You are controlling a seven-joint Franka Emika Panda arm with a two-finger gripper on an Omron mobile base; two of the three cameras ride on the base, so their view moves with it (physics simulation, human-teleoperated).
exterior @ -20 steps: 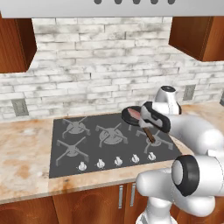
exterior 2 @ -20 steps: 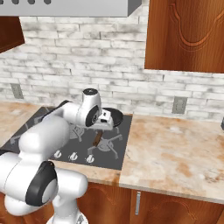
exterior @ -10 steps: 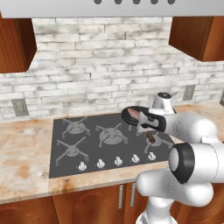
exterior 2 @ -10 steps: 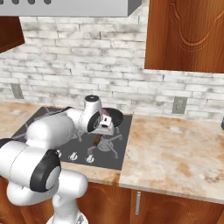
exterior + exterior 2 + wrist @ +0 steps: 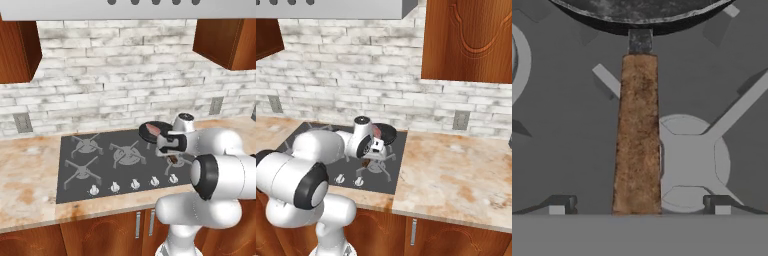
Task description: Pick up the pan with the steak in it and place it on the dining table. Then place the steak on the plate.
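A white robot arm reaches forward over a kitchen counter toward a dark gas cooktop (image 5: 120, 160). Nearest to the viewer, wooden cabinet doors run below the beige, rust-blotched marble counter (image 5: 456, 175). A row of small white knobs (image 5: 134, 184) lines the front edge of the cooktop.

From the camera on the hand, the gripper (image 5: 639, 212) sits low over the pan's brown handle (image 5: 638, 135). Its two dark fingertips (image 5: 559, 204) stand apart, one on each side of the handle's near end, with the handle running between them. The claw is open and spread wider than the handle; whether the tips touch it cannot be told. Beneath the handle lies a grey burner with a round cap (image 5: 694, 162) and straight grate bars.

Further on, the handle joins the black pan (image 5: 642, 12), whose rim crosses the top of that view. In the left base view, the pan (image 5: 152, 131) rests on the rear right burner of the cooktop, just beyond the robot's wrist, with the pink-red steak (image 5: 155, 130) lying inside it. In the right base view, the pan (image 5: 385, 132) peeks out behind the wrist.

Behind the cooktop rises a pale brick backsplash (image 5: 125, 75) with grey wall outlets (image 5: 458, 120). Wooden wall cabinets (image 5: 471, 40) and a grey range hood (image 5: 125, 7) hang above.
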